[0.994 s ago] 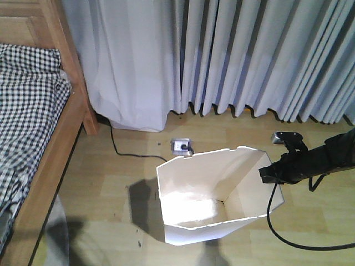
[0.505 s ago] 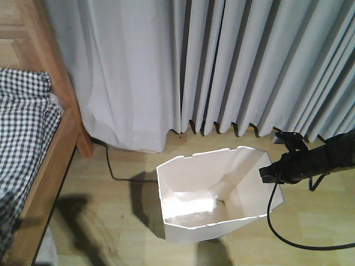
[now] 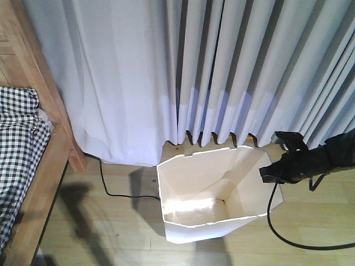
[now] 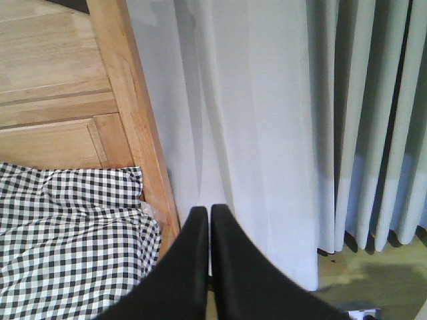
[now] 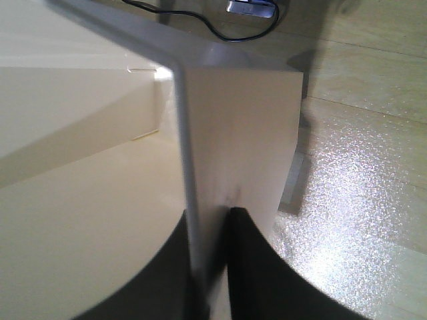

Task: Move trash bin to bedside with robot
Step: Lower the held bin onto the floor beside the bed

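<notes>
**A:** Where's the trash bin [image 3: 188,177]?

**B:** Tilted and held off the floor [image 3: 310,216], in front of the curtain [image 3: 127,83]. The right side of its rim sits between the right jaws, at the tip of the black arm [image 3: 316,160].

**A:** Gripped?

**B:** Yes. The wrist view shows one jaw inside the wall and one outside, pinching the thin edge.

**A:** And the bed [image 3: 47,172]?

**B:** Well to the left of those jaws, beyond the bin and apart from it. A black cord [image 3: 127,195] lies on the floor between them.

**A:** And the left jaws?

**B:** Pressed together, holding nothing. The bed's post and checked bedding lie beyond them to the left, with the curtain straight ahead.
</notes>
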